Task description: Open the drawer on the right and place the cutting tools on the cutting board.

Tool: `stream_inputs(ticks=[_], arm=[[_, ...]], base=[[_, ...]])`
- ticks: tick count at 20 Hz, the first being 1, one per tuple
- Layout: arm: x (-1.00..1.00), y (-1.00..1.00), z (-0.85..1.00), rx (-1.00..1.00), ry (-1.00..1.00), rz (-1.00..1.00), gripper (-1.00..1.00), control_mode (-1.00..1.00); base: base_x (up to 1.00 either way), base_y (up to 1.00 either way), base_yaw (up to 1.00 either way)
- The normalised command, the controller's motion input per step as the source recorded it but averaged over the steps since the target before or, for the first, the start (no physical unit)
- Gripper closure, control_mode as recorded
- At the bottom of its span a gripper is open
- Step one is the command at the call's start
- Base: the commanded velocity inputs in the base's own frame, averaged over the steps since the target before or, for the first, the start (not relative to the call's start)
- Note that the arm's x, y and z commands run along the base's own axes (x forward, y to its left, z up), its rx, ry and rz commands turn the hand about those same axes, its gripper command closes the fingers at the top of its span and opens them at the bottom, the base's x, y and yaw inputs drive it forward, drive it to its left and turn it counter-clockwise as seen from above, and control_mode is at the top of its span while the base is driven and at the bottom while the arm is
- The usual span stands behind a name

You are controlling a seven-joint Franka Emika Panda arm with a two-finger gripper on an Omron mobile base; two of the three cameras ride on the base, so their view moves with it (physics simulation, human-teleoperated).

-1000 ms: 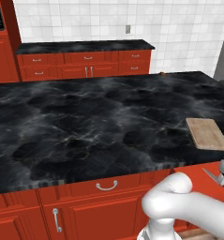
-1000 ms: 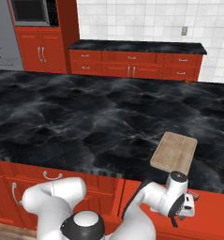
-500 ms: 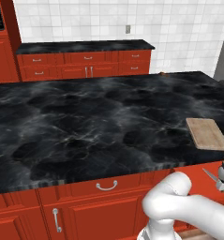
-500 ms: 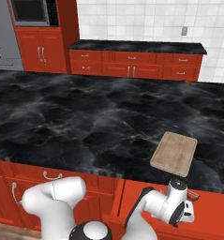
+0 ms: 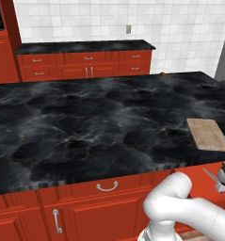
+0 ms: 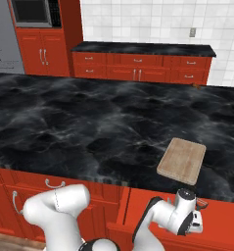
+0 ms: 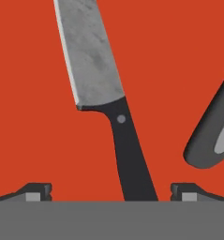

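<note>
The drawer (image 7: 33, 117) on the right stands pulled out below the counter edge, and its red floor (image 5: 198, 183) shows. On that floor lies a small knife (image 7: 97, 70) with a silver blade and a black handle (image 7: 132, 159). A second dark-handled tool (image 7: 209, 136) lies to its right. My gripper (image 7: 112, 193) hangs open just above the knife, one fingertip on each side of the handle. From the base I see the hand (image 6: 187, 220) reaching down into the drawer (image 6: 221, 215). The cutting board (image 6: 182, 161), light tan, lies on the counter right behind it (image 5: 208, 134).
The black marble counter (image 5: 95, 127) runs wide to the left of the board. Below it are a red drawer front with a curved silver handle (image 5: 107, 187) and cabinet doors. Red cabinets line the tiled back wall (image 6: 138, 68).
The hand has sunk a little lower into the open drawer. The jaws have stayed open, and the board and counter have not moved.
</note>
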Motion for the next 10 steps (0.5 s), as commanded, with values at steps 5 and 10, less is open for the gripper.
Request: stream_inputs(ticks=[5, 10], arm=[[0.00, -0.05, -0.10, 0.00, 0.01, 0.00, 1.00, -1.00], [0.00, 0.00, -0.04, 0.00, 0.00, 0.00, 1.00, -1.00]], base=[[0.00, 0.00, 0.00], [0.00, 0.00, 0.00]])
